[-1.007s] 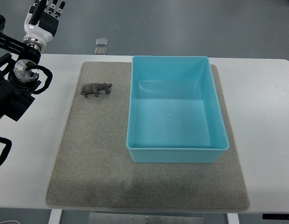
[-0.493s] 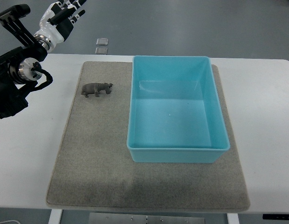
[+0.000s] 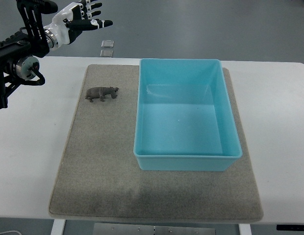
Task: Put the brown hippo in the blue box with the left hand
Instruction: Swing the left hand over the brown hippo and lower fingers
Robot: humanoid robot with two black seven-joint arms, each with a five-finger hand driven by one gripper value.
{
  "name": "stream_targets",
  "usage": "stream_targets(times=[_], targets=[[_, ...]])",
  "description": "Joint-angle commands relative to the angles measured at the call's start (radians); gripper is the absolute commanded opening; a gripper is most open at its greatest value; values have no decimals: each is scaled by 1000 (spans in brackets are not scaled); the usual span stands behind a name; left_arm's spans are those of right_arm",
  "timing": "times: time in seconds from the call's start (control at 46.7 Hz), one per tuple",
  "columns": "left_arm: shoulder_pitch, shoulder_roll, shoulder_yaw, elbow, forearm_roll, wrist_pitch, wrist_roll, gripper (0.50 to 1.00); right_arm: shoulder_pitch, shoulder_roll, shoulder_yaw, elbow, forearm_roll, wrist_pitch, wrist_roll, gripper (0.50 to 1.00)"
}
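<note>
The hippo [image 3: 101, 93] stands on the mat [image 3: 93, 161] just left of the box [image 3: 229, 147]; small, rigid, likely light — best pinched across its trunk; left robot hand [image 3: 82, 17], fingers spread and empty, hovers beyond the hippo.

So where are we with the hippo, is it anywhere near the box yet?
Nothing is done yet. The brown hippo stands on the grey mat, just left of the blue box, which is empty. In hand: the left hand hangs above the table's far left corner, fingers spread, holding nothing, well short of the hippo. Left to do: reach down, grasp the hippo, carry it over the box wall and release it inside.
</note>
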Motion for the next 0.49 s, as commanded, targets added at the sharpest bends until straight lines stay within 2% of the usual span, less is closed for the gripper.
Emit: stream_targets(times=[0.0,0.171,0.386,0.471], targets=[[-34,32,63,-50,17,-2,1,984,0,0,0,0,0,0,0,936],[-66,37,145,-72,183,-15,1,984,0,0,0,0,0,0,0,936],[-65,52,177,-115,545,-15,1,986,0,0,0,0,0,0,0,936],[-66,52,188,-122,583,-15,1,986,0,0,0,0,0,0,0,936]])
